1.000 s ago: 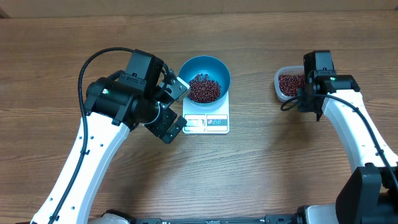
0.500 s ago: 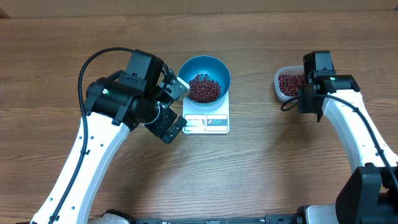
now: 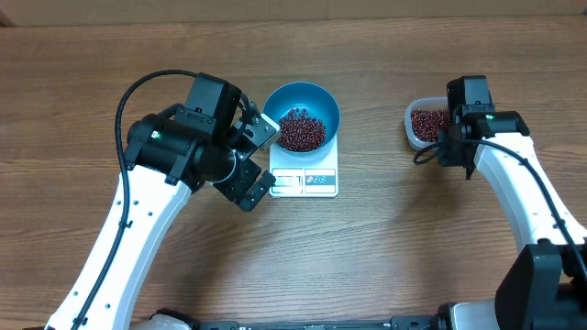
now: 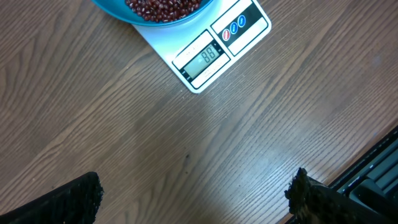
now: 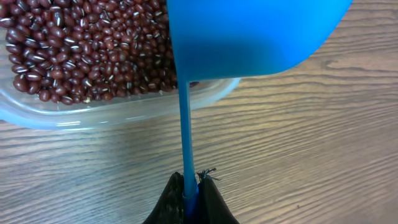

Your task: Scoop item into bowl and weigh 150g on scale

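Hovering at the tub: the right gripper (image 5: 189, 193) is clamped tight on the thin handle of the blue scoop (image 5: 249, 37). The scoop's cup hangs over one end of the clear tub (image 5: 93, 115), just above the beans (image 5: 81, 50) heaped inside. Only the cup's underside shows, so I cannot tell whether it is loaded.

Step in hand, as I judge it: fetching another scoopful for the bowl.
- Sink the lip into the heap at a shallow angle and draw it through.
- Level the cup before lifting, so nothing drops on the table during the crossing.
- Take small loads near the target; an overshoot means picking beans back out.
- Check the reading between pours.

Positions: the blue bowl (image 3: 316, 96) sits on the far part of the white scale (image 3: 316, 181), well left of the tub with bare wood between. A shallow heap covers its bottom. The display (image 4: 203, 56) on the near edge is uncovered, but its digits are too small to trust.

The left gripper (image 3: 259, 158) has its jaws spread wide and holds nothing. It is just left of the scale, not touching it.
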You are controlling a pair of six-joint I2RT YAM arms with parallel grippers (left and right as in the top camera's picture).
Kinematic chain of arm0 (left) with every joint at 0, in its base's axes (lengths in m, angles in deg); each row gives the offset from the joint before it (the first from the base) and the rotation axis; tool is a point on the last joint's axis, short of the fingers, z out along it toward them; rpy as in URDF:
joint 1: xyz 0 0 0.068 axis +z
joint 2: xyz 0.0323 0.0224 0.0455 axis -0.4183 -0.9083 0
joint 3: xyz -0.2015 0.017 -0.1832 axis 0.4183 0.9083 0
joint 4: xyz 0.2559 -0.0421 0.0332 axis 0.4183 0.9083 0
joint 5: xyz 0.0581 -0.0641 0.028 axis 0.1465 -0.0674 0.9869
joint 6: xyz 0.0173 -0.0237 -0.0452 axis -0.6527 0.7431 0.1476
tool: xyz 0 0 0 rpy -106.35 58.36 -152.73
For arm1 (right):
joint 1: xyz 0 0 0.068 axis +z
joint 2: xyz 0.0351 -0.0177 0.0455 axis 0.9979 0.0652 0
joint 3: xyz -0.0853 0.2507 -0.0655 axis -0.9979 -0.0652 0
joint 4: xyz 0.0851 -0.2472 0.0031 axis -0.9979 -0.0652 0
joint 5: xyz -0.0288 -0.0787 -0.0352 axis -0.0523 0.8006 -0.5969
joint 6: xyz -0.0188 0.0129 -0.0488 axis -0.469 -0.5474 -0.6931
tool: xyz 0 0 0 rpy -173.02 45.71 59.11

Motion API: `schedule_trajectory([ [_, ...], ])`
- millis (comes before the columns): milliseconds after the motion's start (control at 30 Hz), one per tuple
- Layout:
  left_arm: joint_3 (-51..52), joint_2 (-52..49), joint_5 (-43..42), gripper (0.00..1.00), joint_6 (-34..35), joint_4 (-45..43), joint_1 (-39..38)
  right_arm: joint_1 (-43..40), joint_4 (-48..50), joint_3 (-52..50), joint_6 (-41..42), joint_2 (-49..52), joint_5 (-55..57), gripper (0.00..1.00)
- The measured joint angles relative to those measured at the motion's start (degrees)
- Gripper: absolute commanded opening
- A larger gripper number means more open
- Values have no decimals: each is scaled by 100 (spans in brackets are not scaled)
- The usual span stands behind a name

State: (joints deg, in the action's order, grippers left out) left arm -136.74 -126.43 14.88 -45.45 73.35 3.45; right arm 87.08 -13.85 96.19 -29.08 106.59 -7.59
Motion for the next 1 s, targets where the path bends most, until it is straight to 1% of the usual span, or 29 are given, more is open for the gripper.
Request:
schedule_trajectory([
  [1000,2,0,0,100,0,-13,0,2,-111,0,0,437,-146,4],
])
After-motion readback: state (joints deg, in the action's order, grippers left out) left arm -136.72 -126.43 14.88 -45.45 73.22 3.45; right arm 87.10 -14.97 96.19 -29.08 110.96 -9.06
